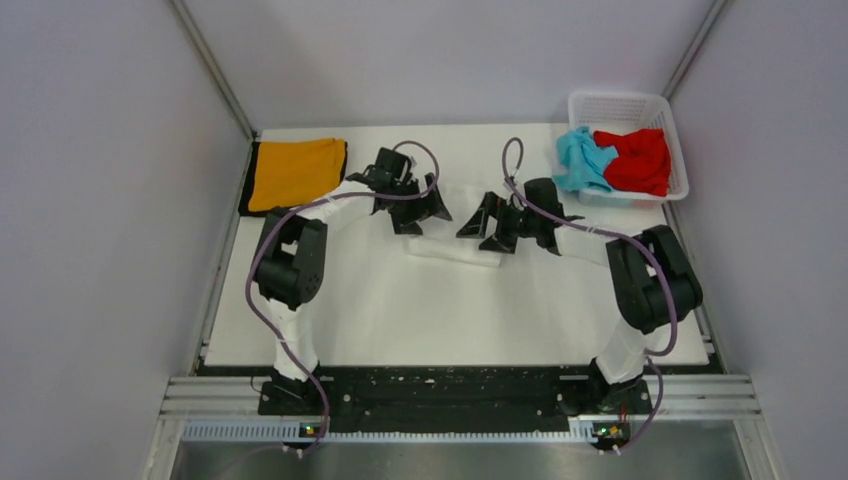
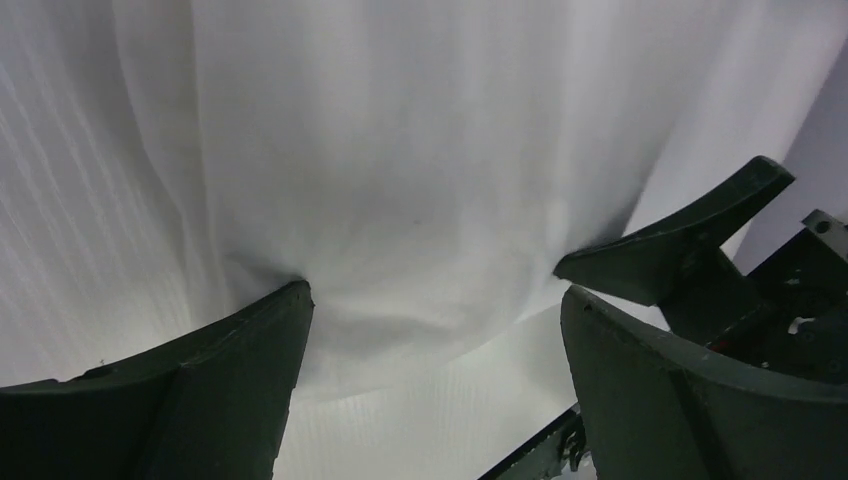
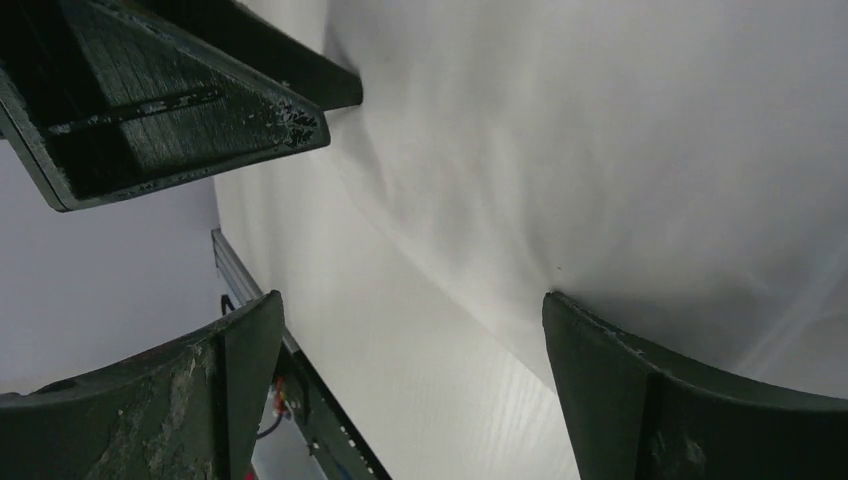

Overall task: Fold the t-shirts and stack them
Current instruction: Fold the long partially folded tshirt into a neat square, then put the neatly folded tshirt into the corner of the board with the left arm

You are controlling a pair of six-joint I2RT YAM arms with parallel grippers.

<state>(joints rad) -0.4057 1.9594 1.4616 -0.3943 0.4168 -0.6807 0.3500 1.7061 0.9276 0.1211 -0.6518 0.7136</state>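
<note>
left fingers [image 2: 230, 390] stand spread wide and released, with nothing clamped between them. their tips hover just over the white t-shirt [image 2: 400, 150], and the cloth puckers into small creases below the left-hand tip. right fingers [image 3: 690, 400] are splayed just as wide, also released, with one tip above the same white cloth and the other over the bare tabletop [image 3: 420, 400].

from above, the two sets of fingers face each other near the middle of the tabletop [image 1: 400, 320], close together but not touching. each wrist camera catches a dark finger of the other arm at the edge of its view. the white t-shirt [image 1: 450, 248] lies flat between and beneath them, its near part showing as a folded band. white on white, its full outline is hard to make out.

an orange t-shirt [image 1: 295, 172] lies folded flat at the far left corner of the tabletop, black trim showing along its left edge, well apart from both arms. at the far right corner sits a white lattice basket [image 1: 628, 105]. a light blue t-shirt [image 1: 583, 160] and a red t-shirt [image 1: 635, 160] are bunched in it side by side, touching. the blue one is on the left and spills over the basket's rim.
</note>
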